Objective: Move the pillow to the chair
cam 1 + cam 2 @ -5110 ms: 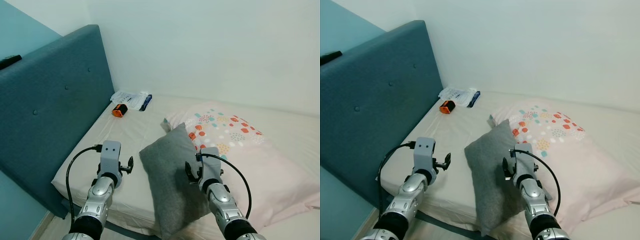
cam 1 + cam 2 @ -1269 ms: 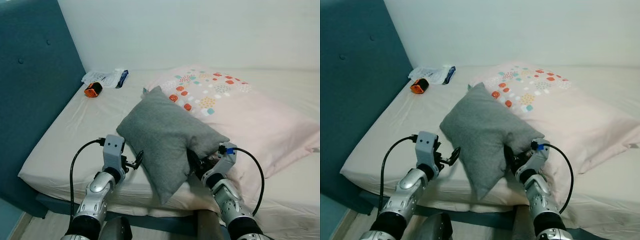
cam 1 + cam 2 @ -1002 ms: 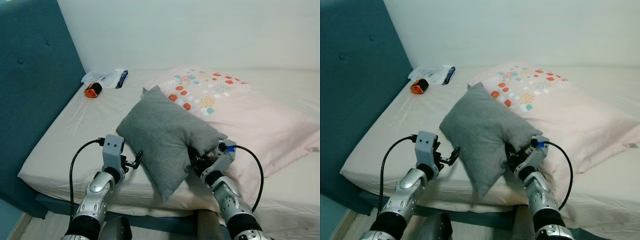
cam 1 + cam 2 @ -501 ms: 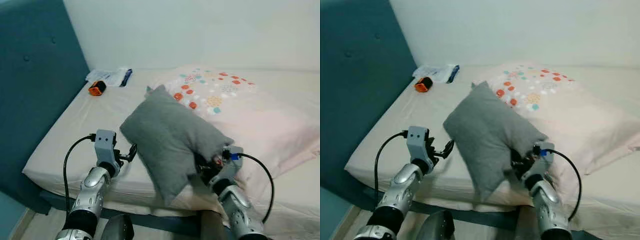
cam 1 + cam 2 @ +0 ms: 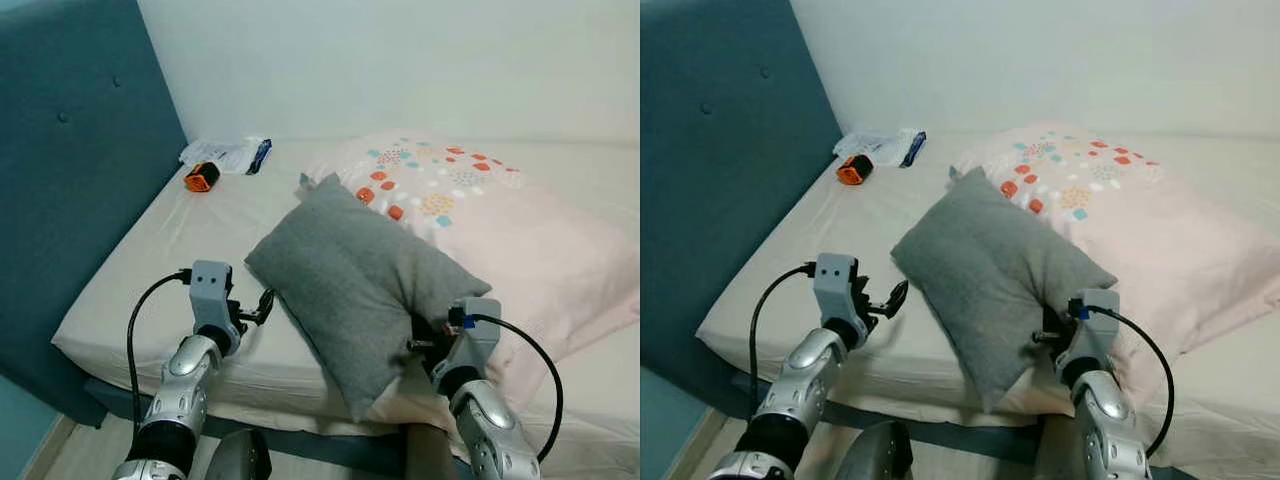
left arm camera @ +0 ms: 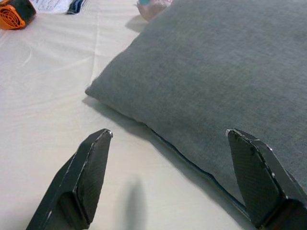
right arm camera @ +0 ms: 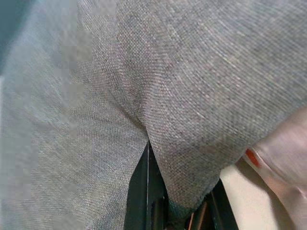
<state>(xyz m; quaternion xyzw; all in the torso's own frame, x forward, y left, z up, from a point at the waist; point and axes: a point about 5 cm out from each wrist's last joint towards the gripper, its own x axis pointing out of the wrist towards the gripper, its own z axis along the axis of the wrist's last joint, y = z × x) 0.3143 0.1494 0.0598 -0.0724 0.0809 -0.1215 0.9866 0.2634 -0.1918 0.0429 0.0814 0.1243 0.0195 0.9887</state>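
A grey pillow (image 5: 360,280) lies tilted on the bed (image 5: 150,270), near its front edge, one end leaning against a larger pink pillow with coloured spots (image 5: 470,215); the right gripper (image 5: 425,345) is pressed into the grey pillow's lower right corner, and in the right wrist view its black fingers (image 7: 146,191) sit close together with grey fabric bunched over and between them, so it appears to have the corner pinched, though the cloth hides the tips; the left gripper (image 6: 170,175) hovers above the sheet beside the pillow's left edge, its two fingers spread wide and holding nothing, the pillow's seam lying between them but apart from both. By the blue headboard (image 5: 70,170), well away at the far corner of the bed, rest an orange and black object (image 5: 201,178) and a white packet (image 5: 225,153).
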